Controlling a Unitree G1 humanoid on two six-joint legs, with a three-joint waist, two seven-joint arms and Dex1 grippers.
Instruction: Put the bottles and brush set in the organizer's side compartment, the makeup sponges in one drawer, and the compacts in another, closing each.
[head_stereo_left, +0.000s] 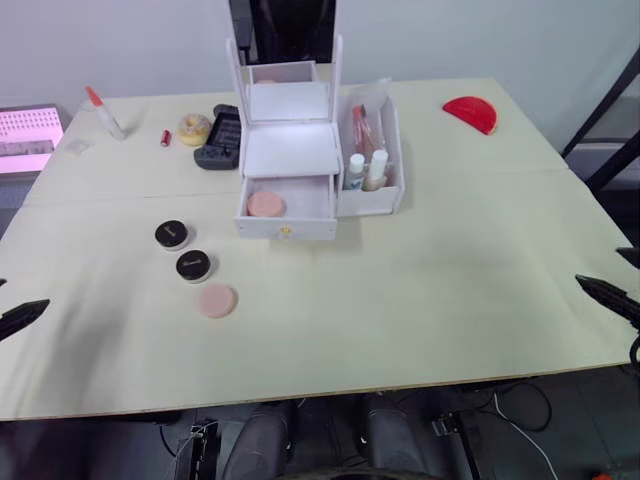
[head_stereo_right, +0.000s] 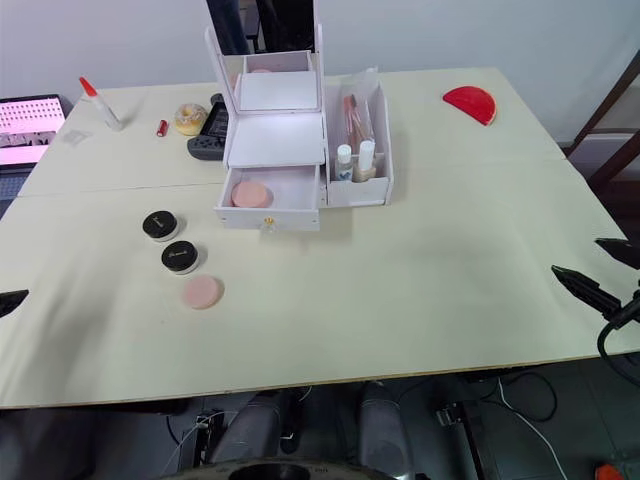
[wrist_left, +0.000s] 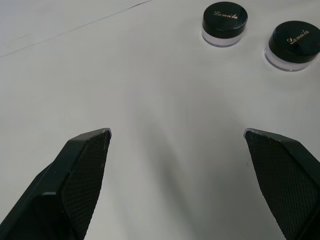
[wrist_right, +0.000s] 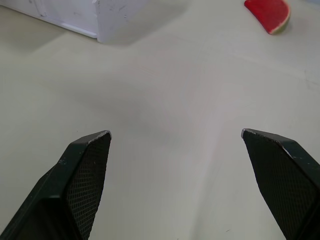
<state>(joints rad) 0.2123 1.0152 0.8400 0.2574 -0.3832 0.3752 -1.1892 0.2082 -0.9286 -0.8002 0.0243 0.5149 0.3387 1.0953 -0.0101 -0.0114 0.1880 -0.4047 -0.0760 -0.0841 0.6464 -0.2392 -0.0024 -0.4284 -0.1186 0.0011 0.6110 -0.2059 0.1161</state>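
Table (head_stereo_left: 420, 290): pale cream surface across most of the frame, a seam running side to side, passing underneath the organizer.

Organizer (head_stereo_left: 290, 150): white plastic, upper centre of the frame, upright mirror at its back. Lower drawer (head_stereo_left: 287, 205) pulled open toward the camera, a gold knob on its front. Side bin (head_stereo_left: 388, 165) on its right, open-topped.

Brush set (head_stereo_left: 364, 125): clear pouch with orange-pink brushes, standing in the rear of the side bin.

Bottles (head_stereo_left: 366, 170): two, white-capped, upright side by side in the front of the side bin.

Game controller (head_stereo_left: 220, 140): dark, flat on the table just left of the organizer.

Red half-round item (head_stereo_left: 471, 112): upper right, well apart from the rest.

Glue bottle (head_stereo_left: 104, 112): white, red tip, upper left.

Yellow ring-shaped roll (head_stereo_left: 194, 128): just left of the controller; a small red item (head_stereo_left: 166, 138) beside it.

Compacts (head_stereo_left: 172, 235), (head_stereo_left: 194, 265): two round black cases with lettered lids, on the table left of centre, close together but apart.

Makeup sponges: one pink disc (head_stereo_left: 265, 204) inside the open drawer; the other (head_stereo_left: 217, 300) on the table just below the nearer compact.

Left gripper (wrist_left: 177, 137): low over bare table near the compacts, fingers spread wide, empty.

Right gripper (wrist_right: 175, 135): over bare table at the right edge, fingers spread wide, empty.
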